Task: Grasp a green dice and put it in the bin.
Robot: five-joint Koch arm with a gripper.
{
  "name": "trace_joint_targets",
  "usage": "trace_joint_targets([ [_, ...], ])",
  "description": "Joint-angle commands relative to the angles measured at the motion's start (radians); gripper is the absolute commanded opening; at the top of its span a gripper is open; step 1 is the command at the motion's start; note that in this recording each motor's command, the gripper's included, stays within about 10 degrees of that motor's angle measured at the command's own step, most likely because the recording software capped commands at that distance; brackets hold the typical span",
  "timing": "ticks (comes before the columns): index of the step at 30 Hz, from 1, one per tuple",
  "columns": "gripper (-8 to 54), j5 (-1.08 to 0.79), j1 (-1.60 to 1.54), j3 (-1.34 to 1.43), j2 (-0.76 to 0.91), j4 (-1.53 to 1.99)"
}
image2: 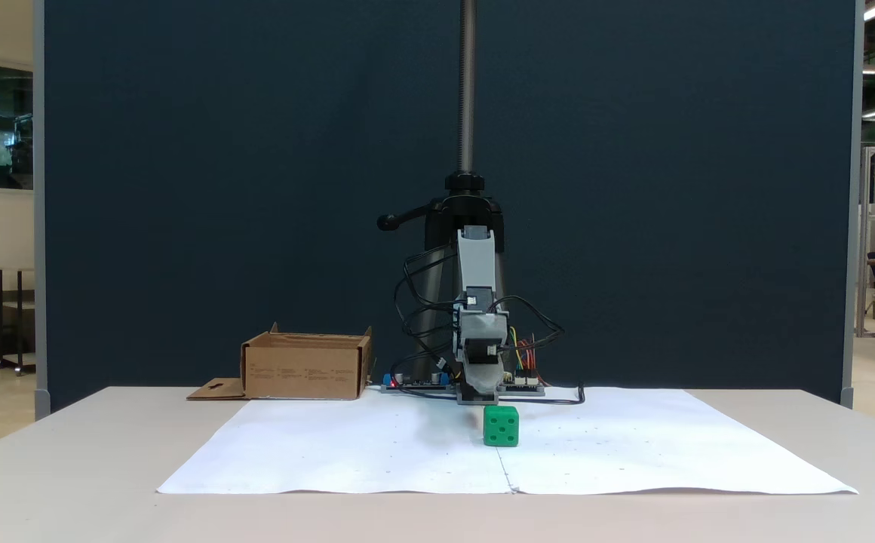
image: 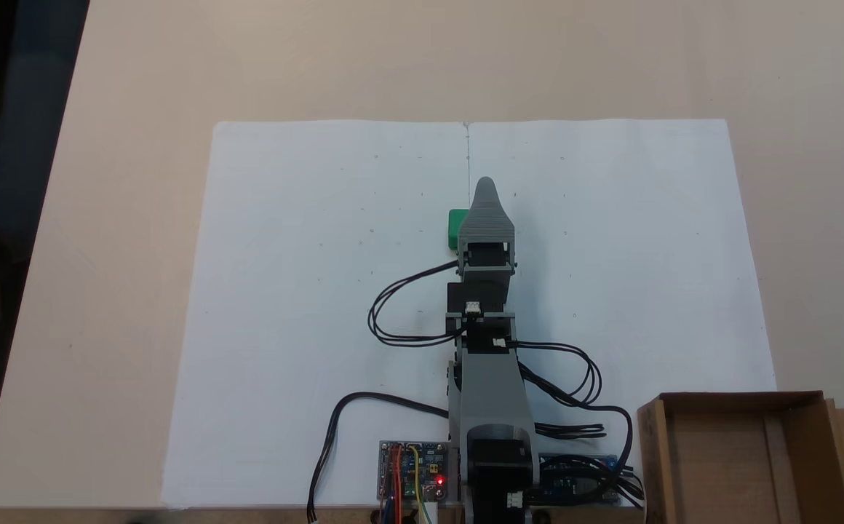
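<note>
Green dice point(image2: 501, 425) sits closest to the front-facing fixed camera, resting on white paper point(image2: 377, 452) spread over the beige table point(image2: 68, 467). Five pips show on its near face. Just behind and above it hangs the gripper point(image2: 480, 396), pointing nearly level out over the paper, with a small gap between its tip and the dice top. From the top-down fixed view, the gripper point(image: 485, 185) reaches out along the paper's centre seam, and the dice point(image: 458, 228) lies against the left side of the grey jaw, partly hidden by it. The jaws are slightly parted. Nothing is seen gripped. Cardboard bin point(image: 746, 455) stands at the bottom right corner in the top-down view, beside the arm's base, well apart from the dice. Black cables point(image: 407, 306) loop off the arm.
</note>
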Motion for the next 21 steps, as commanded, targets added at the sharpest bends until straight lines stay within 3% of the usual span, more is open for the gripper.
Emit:
trace_joint_targets([
  [1, 40.5, -0.087, 0.015, -0.051, 0.112, 0.107],
  [11, 42.6, -0.071, 0.089, -0.436, 0.117, 0.747],
  [17, 44.0, 0.158, 0.091, -0.820, 0.114, 1.113],
  [21, 43.7, 0.265, 0.031, -0.911, 0.110, 1.314],
])
